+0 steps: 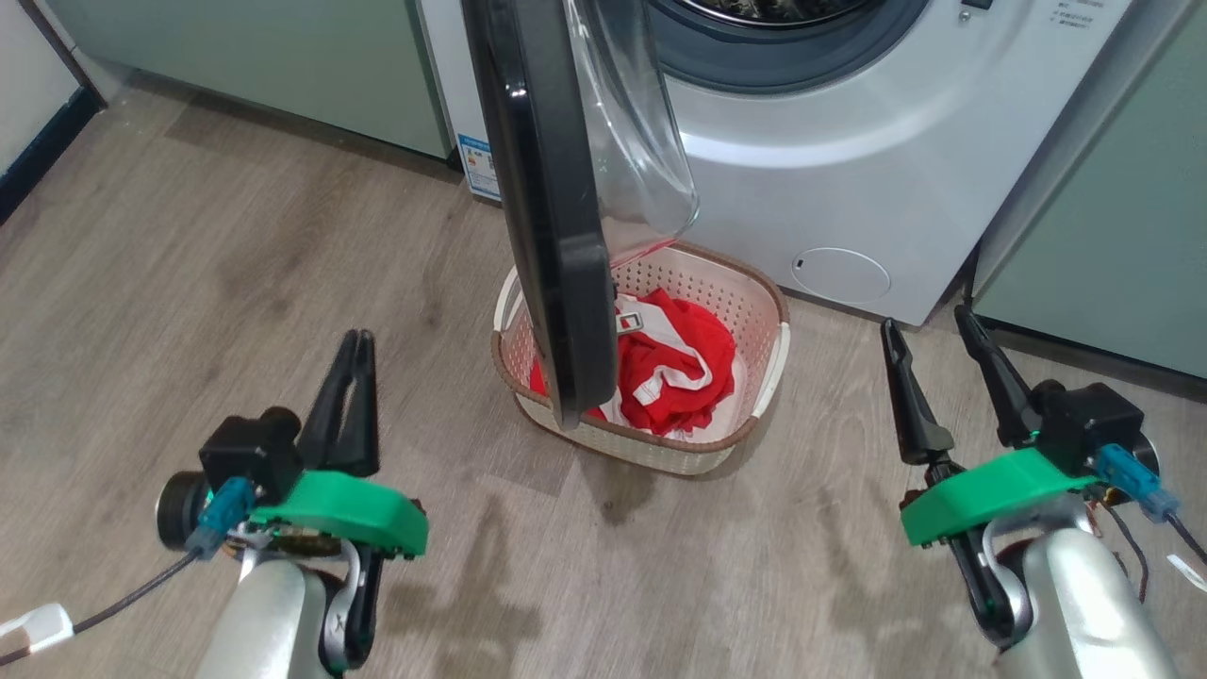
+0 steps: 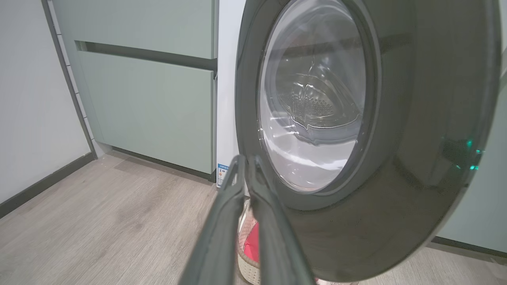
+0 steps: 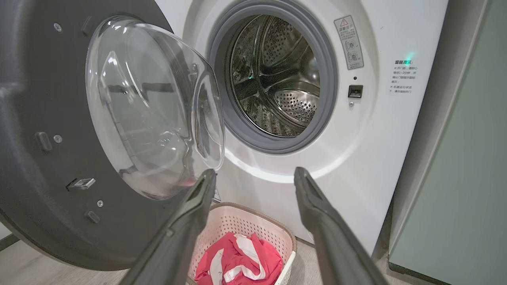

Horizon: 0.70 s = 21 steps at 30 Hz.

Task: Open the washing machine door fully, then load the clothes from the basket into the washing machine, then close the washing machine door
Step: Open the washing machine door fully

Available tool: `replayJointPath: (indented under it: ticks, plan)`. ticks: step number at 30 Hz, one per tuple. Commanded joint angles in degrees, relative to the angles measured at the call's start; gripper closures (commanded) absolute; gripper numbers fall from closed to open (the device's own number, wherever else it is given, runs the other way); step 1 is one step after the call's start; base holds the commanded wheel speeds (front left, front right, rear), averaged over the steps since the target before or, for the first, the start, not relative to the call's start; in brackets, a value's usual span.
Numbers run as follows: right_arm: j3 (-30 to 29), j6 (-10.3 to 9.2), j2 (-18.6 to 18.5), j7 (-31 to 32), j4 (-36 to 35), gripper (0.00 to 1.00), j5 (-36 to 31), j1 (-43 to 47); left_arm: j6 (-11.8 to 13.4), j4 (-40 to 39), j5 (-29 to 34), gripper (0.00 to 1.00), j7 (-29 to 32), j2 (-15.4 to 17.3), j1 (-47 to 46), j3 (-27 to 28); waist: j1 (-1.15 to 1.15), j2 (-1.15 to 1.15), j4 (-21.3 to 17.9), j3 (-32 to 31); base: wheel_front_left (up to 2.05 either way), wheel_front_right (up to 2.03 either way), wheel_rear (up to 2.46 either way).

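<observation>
Head view: left gripper nearly closed, empty; right gripper wide open, empty; basket with red-white clothes ahead, between them. Left wrist view: washing machine door stands open just right of that gripper. Right wrist view: washing machine straight ahead, basket below.

The door stands open, edge-on, overhanging the basket on the floor before the washer. The basket holds red-and-white clothes. Left gripper: fingers nearly together, empty. Right gripper: fingers spread, empty.
</observation>
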Motion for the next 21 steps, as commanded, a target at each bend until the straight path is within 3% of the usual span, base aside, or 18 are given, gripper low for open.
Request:
replayJointPath:
  ticks: [1,11,21]
  plan:
    - [1.3,0.00,-0.1,-0.5,-1.7,0.00,0.1,-2.5,0.0,-1.5,-0.3,1.00,0.0,1.2,-1.2,1.5,0.00,0.00,0.0,0.0,0.00,0.00,0.00]
    - [1.1,0.00,-0.4,-0.4,-1.8,0.00,0.6,-2.6,1.0,-4.8,0.4,1.00,-0.2,1.7,-2.9,2.3,0.00,0.00,0.6,-0.5,0.00,0.00,0.00]
    - [0.4,0.00,-0.3,-0.1,-2.2,0.00,0.5,-1.7,1.5,-23.0,4.1,1.00,-0.4,2.1,-13.5,2.2,0.00,0.00,1.5,-1.3,0.00,0.00,0.00]
